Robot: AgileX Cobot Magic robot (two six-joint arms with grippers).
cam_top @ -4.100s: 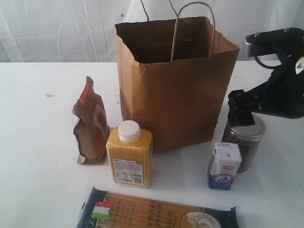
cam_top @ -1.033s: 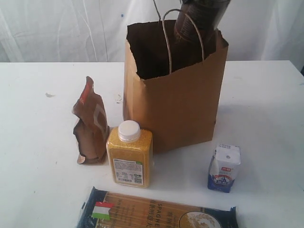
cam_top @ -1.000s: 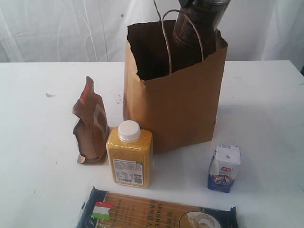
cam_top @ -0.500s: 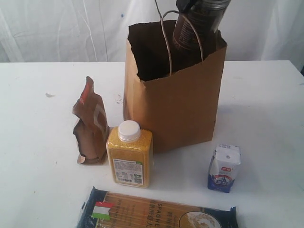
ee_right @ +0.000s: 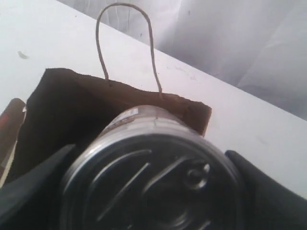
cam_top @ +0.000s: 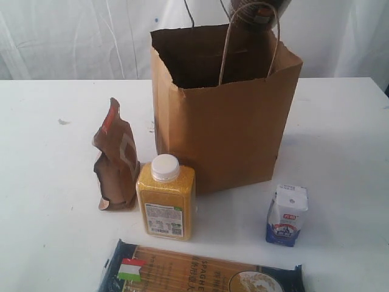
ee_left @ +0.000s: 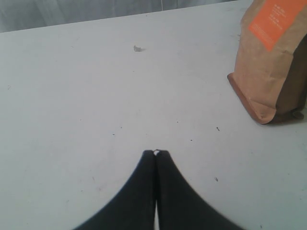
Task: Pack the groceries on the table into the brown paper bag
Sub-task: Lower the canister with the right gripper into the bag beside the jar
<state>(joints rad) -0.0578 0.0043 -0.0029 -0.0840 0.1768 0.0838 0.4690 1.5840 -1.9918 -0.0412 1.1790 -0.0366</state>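
The brown paper bag [cam_top: 225, 121] stands open at the middle of the table [cam_top: 340, 121]. Above its far rim hangs the silver-lidded dark jar [cam_top: 255, 11], only its lower end showing at the frame's top. My right gripper [ee_right: 153, 178] is shut on that jar [ee_right: 153, 182], one finger on each side of the lid, over the bag's mouth [ee_right: 72, 110]. On the table stand the brown pouch [cam_top: 115, 158], the yellow bottle [cam_top: 166, 204] and the white-blue carton [cam_top: 287, 214]; the spaghetti pack [cam_top: 200, 271] lies in front. My left gripper [ee_left: 156, 153] is shut and empty, low over the table near the pouch [ee_left: 271, 62].
The bag's twisted handles [cam_top: 249, 36] stand up at its rim, close to the jar. A tiny white lump [ee_left: 138, 48] lies on the tabletop beyond the left gripper. White curtain hangs behind the table.
The jar has risen from the bag's far rim to the frame's top. The bag, pushed narrow before, has sprung back wider and squarer. The left gripper has not moved.
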